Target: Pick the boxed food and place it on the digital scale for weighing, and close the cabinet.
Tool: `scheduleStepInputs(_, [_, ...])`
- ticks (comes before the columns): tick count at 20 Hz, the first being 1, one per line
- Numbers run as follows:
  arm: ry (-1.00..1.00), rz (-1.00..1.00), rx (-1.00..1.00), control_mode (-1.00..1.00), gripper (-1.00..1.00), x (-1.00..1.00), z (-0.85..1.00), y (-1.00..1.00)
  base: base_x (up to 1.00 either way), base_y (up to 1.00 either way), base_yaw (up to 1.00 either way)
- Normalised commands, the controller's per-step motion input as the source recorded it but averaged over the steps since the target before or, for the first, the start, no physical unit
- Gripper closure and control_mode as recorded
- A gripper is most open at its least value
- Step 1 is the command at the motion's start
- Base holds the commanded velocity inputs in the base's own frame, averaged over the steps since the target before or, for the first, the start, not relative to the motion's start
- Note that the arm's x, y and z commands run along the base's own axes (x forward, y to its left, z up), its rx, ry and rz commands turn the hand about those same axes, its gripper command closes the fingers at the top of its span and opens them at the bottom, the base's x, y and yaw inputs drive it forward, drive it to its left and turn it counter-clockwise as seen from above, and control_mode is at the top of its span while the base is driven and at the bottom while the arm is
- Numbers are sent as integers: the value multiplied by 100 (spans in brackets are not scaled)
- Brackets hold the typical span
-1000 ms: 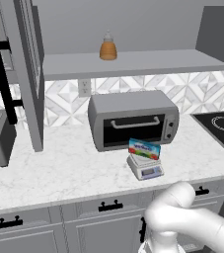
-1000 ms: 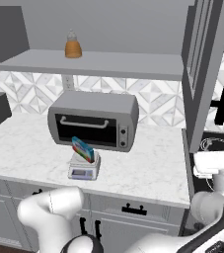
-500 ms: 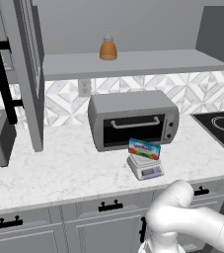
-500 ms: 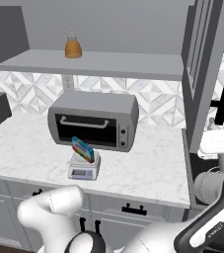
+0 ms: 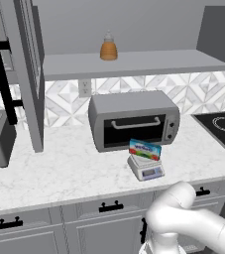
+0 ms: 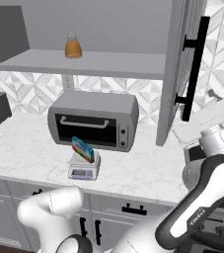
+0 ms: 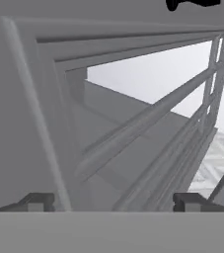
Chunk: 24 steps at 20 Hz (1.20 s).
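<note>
Boxed food (image 5: pixel 145 149) leans tilted on the digital scale (image 5: pixel 146 168), in front of the toaster oven (image 5: pixel 133 119) at about 5 o'clock from its door, so I judge step 1 done and the cabinet (image 6: pixel 180 69) is what remains. In the right base view the door stands out over the counter (image 5: pixel 59 171) with its black bar handle (image 6: pixel 193 68) facing me, at 3 o'clock from the oven.

My gripper (image 7: pixel 111 202) looks straight at the recessed panel of that door; the 2 fingertips (image 7: pixel 35 201) stand well apart, spread wide with nothing between them. Whether they touch the panel I cannot tell.

What could go wrong, as I judge it:
1. If I push near the hinge side, the door may barely turn and my fingers could skid along the flat panel.
2. A glancing push could slide my hand onto the panel's raised ribs and jam a finger there.
3. My forearm sits close by the door edge at the 3 o'clock side of the right base view; a wide swing could catch it.
4. A careless elbow sweep over the counter could knock the tilted box off the scale.
</note>
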Motion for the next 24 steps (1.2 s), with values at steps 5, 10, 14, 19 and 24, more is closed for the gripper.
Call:
scheduleStepInputs(5, [5,-6,-52,-100,-100,7,51,100,0,0,0])
scheduleStepInputs(10, [13,-19,-41,-100,-100,64,0,100,0,0,0])
scheduleStepInputs(14, [13,-32,-21,-100,-100,91,-3,100,0,0,0])
scheduleStepInputs(19, [2,-34,-11,-100,-100,100,-3,100,0,0,0])
scheduleStepInputs(24, [0,-29,-9,-100,-100,100,-2,100,0,0,0])
